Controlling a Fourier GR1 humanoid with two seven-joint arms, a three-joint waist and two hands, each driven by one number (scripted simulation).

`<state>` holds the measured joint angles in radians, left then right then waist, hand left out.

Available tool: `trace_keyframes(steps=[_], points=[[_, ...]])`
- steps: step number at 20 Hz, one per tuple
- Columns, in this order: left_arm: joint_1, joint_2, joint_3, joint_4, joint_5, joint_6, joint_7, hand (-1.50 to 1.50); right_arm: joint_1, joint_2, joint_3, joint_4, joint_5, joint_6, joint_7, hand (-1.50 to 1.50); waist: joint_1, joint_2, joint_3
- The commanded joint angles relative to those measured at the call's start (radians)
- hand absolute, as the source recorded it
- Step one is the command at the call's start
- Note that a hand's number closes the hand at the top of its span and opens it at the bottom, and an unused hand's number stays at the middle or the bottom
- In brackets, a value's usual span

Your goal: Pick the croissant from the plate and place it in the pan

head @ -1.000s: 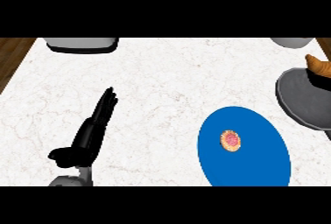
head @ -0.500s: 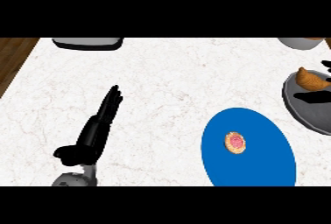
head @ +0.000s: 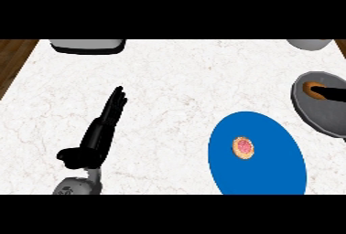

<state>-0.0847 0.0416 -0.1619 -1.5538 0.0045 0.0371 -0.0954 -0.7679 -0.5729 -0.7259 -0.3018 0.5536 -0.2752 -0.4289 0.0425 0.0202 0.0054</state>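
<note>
The brown croissant (head: 311, 87) lies inside the grey pan (head: 317, 121) at the view's right edge. Only a black strip of my right hand (head: 334, 93) shows, reaching in from the right and lying against the croissant; how it grips is hidden. The blue plate (head: 270, 169) sits at the lower right, in front of the pan, and carries a small round pastry (head: 243, 147) with a pink middle. My left hand (head: 98, 137) rests open at the lower left, straight fingers pointing away from me, far from the plate and pan.
A grey container (head: 88, 45) stands at the counter's back left and another grey vessel (head: 310, 43) at the back right. The white marble counter (head: 175, 91) ends at the left in a dark wooden floor strip (head: 13, 59).
The croissant has come down from above the pan's far rim into the pan, with my right hand. The view has shifted slightly. My left hand has stayed put.
</note>
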Motion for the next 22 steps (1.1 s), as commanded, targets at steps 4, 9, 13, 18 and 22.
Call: trace_keyframes(steps=[4, 9, 13, 18, 22], points=[[0.124, 0.021, -0.003, -0.056, 0.005, -0.018, -0.046, 0.00, 0.052, -0.091, -0.109, 0.028, -0.154, 0.195, -0.075, -1.50, -0.022, -0.016, -0.003], [0.036, -0.007, 0.006, 0.001, -0.017, 0.018, -0.009, 0.00, 0.139, -0.164, -0.144, 0.055, -0.234, 0.490, -0.150, -1.50, -0.041, -0.016, -0.003], [0.054, 0.029, 0.051, 0.011, 0.015, -0.019, -0.031, 0.00, 0.252, -0.146, -0.118, 0.022, -0.258, 0.606, -0.250, -1.50, -0.046, -0.020, -0.005], [0.016, -0.015, 0.039, 0.085, -0.030, 0.016, -0.073, 0.00, 0.295, -0.106, -0.060, -0.045, -0.281, 0.635, -0.288, -1.50, -0.047, -0.021, -0.006], [0.090, 0.017, 0.024, -0.097, 0.007, -0.027, 0.039, 0.00, 0.341, -0.143, -0.033, -0.013, -0.295, 0.624, -0.361, -1.50, -0.031, -0.018, -0.004]])
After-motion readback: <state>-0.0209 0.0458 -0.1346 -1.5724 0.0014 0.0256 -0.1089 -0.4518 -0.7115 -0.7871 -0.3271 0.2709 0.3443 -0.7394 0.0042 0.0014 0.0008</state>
